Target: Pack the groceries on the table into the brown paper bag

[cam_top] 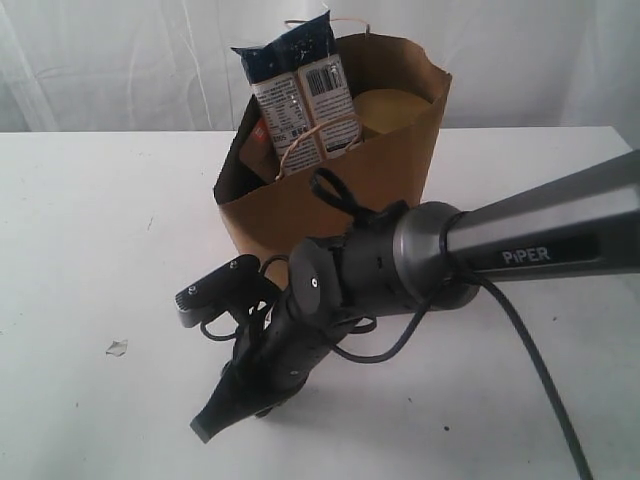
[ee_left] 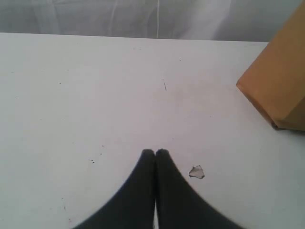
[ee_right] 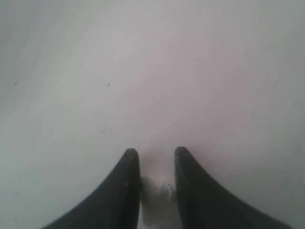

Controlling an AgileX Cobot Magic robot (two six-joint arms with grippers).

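The brown paper bag stands open at the back middle of the table. A long blue-white packet sticks up out of it, beside the gold lid of a jar; a reddish-brown box shows left of the packet. My right gripper reaches across in front of the bag, tip down at the tabletop. In the right wrist view this right gripper is closing on a small white crumpled scrap between its fingers. The left gripper is shut and empty, well above the table, with the bag's corner off to one side.
A second tiny white scrap lies on the table left of the right arm, and it also shows close by the left fingertips as a scrap. A white curtain hangs behind. The right arm's cable trails over the table's right side.
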